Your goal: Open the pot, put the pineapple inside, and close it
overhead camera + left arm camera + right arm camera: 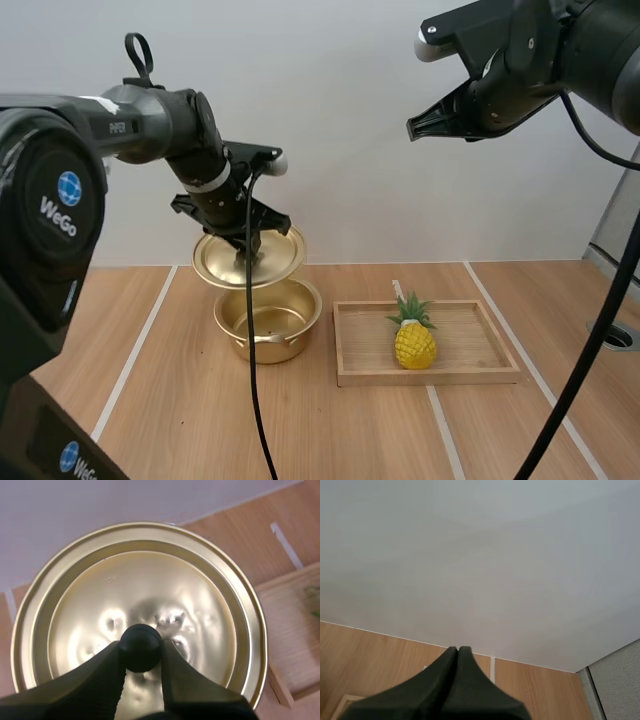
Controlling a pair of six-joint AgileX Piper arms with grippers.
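I work at a robotics lab bench, not in a kitchen. My table (150, 400) is a wood-grain top marked off with white tape lines (135, 350). It stands against a plain white wall (350, 150), with a grey panel (612, 235) at one side. My left arm (150, 115) carries a round logo sticker (62, 200). The kitchenware is laid out like props: a gold pot (268, 320), its lid (282, 255), and a pineapple (414, 342) on a wooden tray (360, 375).

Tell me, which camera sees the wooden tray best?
The high view: the whole wooden tray lies there, with the pineapple standing inside. The left wrist view catches just one corner past the lid. The right wrist view shows what looks like a corner beside the right end effector.
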